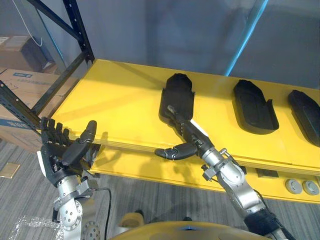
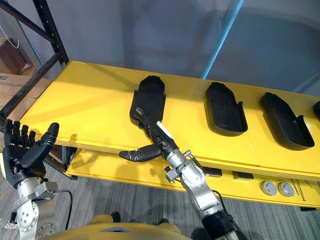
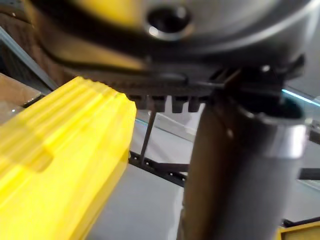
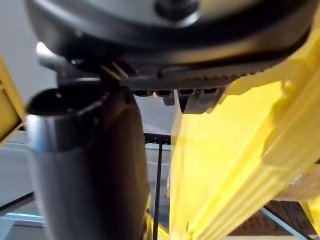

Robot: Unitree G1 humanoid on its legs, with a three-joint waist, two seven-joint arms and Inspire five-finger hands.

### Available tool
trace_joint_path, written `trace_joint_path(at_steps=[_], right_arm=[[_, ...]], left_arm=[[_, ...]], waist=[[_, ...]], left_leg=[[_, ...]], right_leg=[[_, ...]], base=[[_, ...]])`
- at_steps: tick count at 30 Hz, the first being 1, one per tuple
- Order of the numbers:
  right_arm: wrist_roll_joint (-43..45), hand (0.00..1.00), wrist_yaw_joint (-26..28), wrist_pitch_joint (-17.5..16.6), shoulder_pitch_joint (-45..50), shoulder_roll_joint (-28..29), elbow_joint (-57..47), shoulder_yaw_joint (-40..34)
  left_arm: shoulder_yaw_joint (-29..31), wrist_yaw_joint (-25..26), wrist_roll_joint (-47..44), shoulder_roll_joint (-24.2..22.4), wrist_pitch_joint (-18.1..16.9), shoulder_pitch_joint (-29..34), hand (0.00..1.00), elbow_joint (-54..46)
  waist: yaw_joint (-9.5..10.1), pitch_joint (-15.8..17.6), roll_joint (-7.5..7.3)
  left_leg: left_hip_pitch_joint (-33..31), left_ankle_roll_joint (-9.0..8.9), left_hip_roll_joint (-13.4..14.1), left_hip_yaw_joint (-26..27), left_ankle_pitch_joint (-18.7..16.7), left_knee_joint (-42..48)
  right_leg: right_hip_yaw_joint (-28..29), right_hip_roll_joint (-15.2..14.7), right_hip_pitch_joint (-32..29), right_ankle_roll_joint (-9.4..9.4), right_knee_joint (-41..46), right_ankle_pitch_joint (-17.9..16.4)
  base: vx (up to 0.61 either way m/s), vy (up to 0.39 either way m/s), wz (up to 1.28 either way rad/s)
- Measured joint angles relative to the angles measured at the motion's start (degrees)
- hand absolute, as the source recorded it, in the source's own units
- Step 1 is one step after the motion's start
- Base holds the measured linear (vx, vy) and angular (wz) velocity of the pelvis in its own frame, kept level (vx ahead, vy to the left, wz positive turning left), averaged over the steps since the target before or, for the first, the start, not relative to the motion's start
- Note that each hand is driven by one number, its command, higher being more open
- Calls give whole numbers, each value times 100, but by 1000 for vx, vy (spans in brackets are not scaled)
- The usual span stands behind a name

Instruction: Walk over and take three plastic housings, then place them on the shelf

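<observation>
The relation that matters is between the right robot hand (image 1: 192,136) and the nearest plastic housing (image 1: 177,95), the leftmost of three lying in a row on the yellow shelf (image 1: 120,100). That housing lies straight ahead of the hand, with its long axis running from the shelf's front edge toward the back, at a clear angle to the line of the reaching forearm. The hand is wide: its straight fingers (image 1: 175,114) lie along the housing's near end and seem to rest on it, while the thumb sticks out sideways below the shelf's front lip, so nothing is held. The left robot hand (image 1: 62,147) is raised at the shelf's left corner, fingers straight and spread, empty and well apart from every housing, so the right arm is clearly the nearer one. The middle housing (image 1: 255,107) and the right housing (image 1: 305,115) lie parallel to the first, farther to the robot's right. Whether the hand is about to slide the housing deeper or draw away cannot be told; either move would likely follow that long axis. The right eye view adds a dark sliver past the third housing, too little to identify. The right wrist view gives the yellow board (image 4: 225,150) close past the fingers.
</observation>
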Motion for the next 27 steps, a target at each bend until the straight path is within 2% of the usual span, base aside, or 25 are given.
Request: trace_joint_path(at_steps=[3,6,8,11,16,20,23,25,27], right_arm=[[-1,100,-308,-208,-109,148,247,-63],[-3,100,-434,-249,-284,289,456,-80],[-4,100,-522,-362,-326,367,604,-131],[-5,100,-586,-392,-473,454,794,-199],[-1,100,-611,-412,-527,467,871,-268],[0,100,-448,-390,-518,475,798,-278],[-7,100,-233,-175,-316,443,185,-276],[-8,100,-94,14,-104,280,-644,-306],[-8,100,28,47,48,129,-1330,-550]], left_arm=[[-178,-14,58,38,480,-100,100,4],[-282,366,61,53,860,-171,100,147],[-227,787,242,60,850,-214,100,240],[93,1071,239,65,841,-206,100,604],[508,1121,223,-8,791,-109,100,916],[579,867,230,-22,689,-108,100,900],[549,691,252,-27,689,-109,100,892],[547,682,281,-26,689,-114,100,880],[552,690,281,-24,689,-122,100,838]], waist=[[81,60,35],[79,68,33],[87,69,35],[87,75,43],[144,122,45],[152,140,73],[108,142,69],[82,144,66],[81,146,58]], left_leg=[[-1,4,1,-26,15,4],[-2,25,3,-64,31,6],[-2,34,-2,-82,36,0],[0,36,-8,-104,38,-4],[10,9,-43,-200,24,-8],[8,12,-56,-190,23,-7],[4,10,-46,-165,10,1],[-6,25,-25,-115,-24,61],[-14,38,10,-70,-82,157]], right_leg=[[-27,2,2,12,12,7],[-38,7,6,13,13,8],[-52,6,15,13,13,8],[-82,4,23,13,13,8],[-225,-16,103,-6,13,-4],[-227,-31,101,-21,13,-14],[-213,-24,89,-26,4,-17],[-170,-12,81,-21,-9,-14],[-129,10,87,-18,-9,-12]], base=[[-13,6,5],[1,2,1],[13,10,4],[4,8,3],[-9,16,13],[0,0,0],[5,5,-2],[23,18,-12],[24,17,-14]])
